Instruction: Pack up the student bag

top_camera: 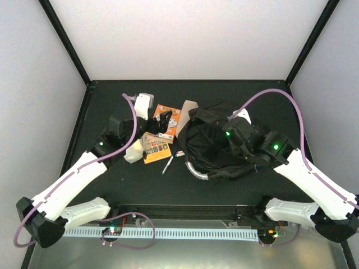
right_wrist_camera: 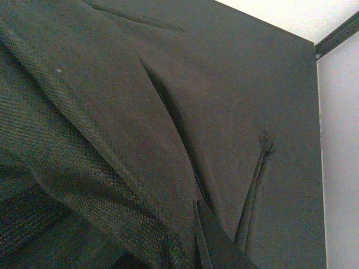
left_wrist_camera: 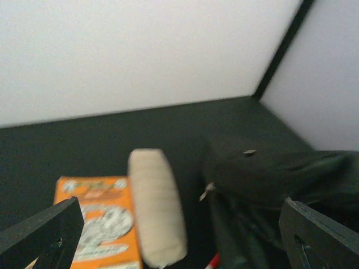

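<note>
Fingers (left_wrist_camera: 50, 230) of our left gripper (left_wrist_camera: 179, 213) stand spread wide above an orange booklet (left_wrist_camera: 104, 224) and a beige roll (left_wrist_camera: 157, 207), with the arm stretched forward. Our right gripper (right_wrist_camera: 207, 246) bends over the student bag (top_camera: 210, 148), pinching its black fabric. We see the bag crumpled right of centre, its grey handle (top_camera: 196, 171) toward the arm bases and 2 pens (top_camera: 168, 164) beside it.

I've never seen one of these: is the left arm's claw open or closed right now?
Open. In its wrist view the left gripper has both fingers wide apart at the lower corners, gripping nothing.
</note>
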Tool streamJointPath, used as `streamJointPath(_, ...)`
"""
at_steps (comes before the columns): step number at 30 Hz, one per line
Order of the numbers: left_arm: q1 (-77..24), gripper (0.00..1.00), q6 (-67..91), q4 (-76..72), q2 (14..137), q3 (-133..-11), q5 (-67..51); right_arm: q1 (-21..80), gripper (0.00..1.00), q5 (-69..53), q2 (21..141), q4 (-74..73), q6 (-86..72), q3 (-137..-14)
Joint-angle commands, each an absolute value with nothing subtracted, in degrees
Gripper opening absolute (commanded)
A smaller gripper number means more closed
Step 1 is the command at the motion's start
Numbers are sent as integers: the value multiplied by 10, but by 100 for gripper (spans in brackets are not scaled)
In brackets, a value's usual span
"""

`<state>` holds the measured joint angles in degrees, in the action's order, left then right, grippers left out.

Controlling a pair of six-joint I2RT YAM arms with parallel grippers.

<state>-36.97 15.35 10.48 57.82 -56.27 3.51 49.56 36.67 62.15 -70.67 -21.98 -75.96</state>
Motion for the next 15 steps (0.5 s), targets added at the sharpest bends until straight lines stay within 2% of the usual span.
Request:
streamJointPath(1,-333,99,212,284,605,-580,82,489,6,356,617,-630,-210,-749)
streamJointPath(7,-283,99,235,235,647,-541,2,488,6,310,619,-587,-206,-711)
streamJointPath(15,-240,99,218,237,815,-620,-32,485,6,255,593,-550,-217,-645)
